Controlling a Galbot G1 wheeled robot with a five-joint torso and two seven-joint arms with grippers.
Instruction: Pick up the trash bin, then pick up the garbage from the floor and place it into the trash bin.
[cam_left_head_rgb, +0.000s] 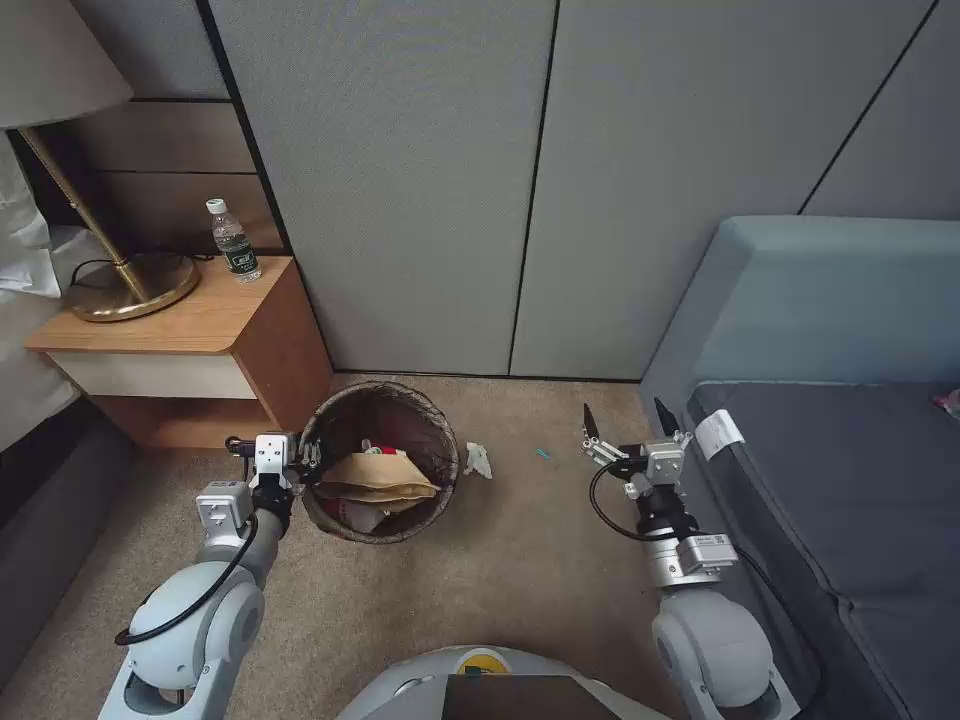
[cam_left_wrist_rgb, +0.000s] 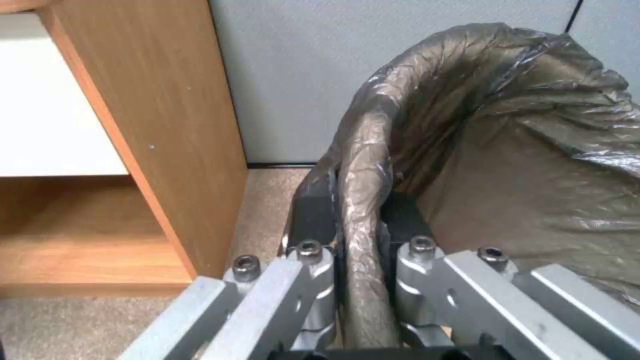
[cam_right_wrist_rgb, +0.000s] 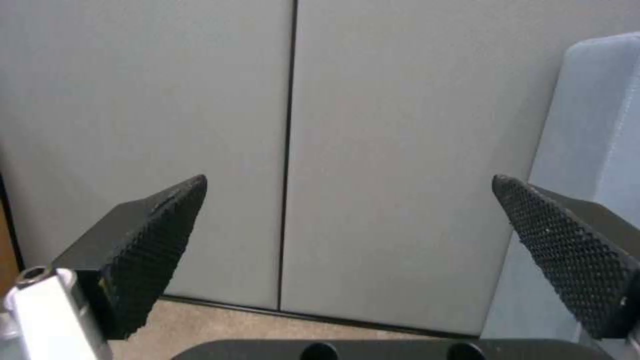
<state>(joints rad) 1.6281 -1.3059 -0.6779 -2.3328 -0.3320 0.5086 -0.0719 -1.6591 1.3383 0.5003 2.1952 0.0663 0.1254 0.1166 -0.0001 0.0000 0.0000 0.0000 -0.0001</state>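
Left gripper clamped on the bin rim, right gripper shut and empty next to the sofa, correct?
Not quite. The right gripper is open, fingers wide apart in the right wrist view, empty beside the sofa. The left gripper is clamped on the trash bin rim.

No words or numbers can be made out here; the water bottle (cam_left_head_rgb: 234, 241) on the table (cam_left_head_rgb: 180, 318) wears a dark label, unreadable.

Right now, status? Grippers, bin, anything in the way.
Left gripper shut on the trash bin rim, fingers pinching the liner. Right gripper open, empty, beside the sofa. White tissue on the carpet by the bin; nightstand close on the left.
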